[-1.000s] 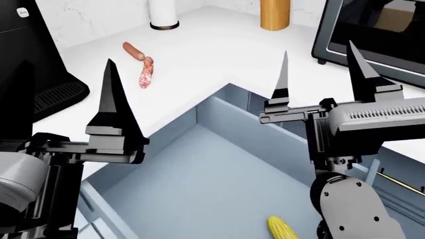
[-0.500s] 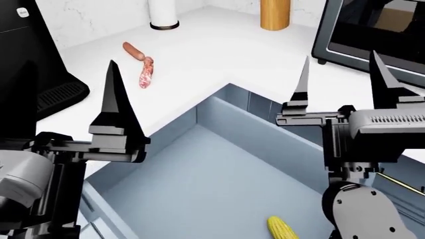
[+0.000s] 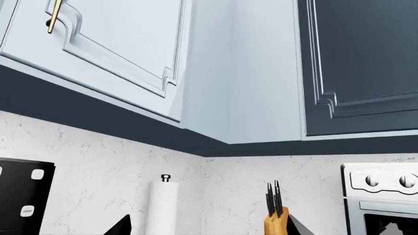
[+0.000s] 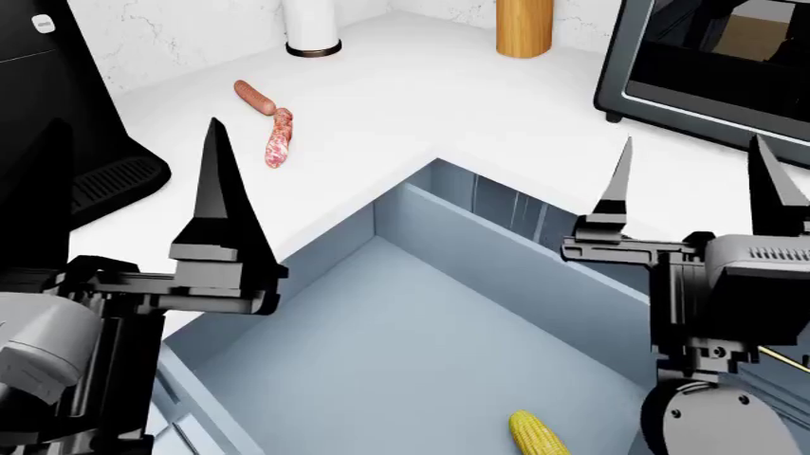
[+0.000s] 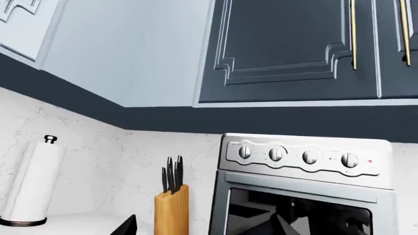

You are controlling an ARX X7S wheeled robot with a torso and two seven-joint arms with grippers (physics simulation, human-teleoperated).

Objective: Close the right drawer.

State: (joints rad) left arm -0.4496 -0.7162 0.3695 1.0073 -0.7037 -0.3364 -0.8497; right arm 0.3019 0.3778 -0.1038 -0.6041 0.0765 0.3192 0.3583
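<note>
Blue-grey right drawer (image 4: 418, 332) stood open below both grippers, rigid and probably heavy; pushing its front seemed best. Right gripper (image 4: 690, 180) was spread open; left gripper (image 4: 218, 180) unclear.

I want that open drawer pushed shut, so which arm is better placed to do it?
Probably the right. The right gripper hangs open above the drawer at its far wall, near the neighbouring cabinet's brass handle; the left gripper sits over the counter.
</note>
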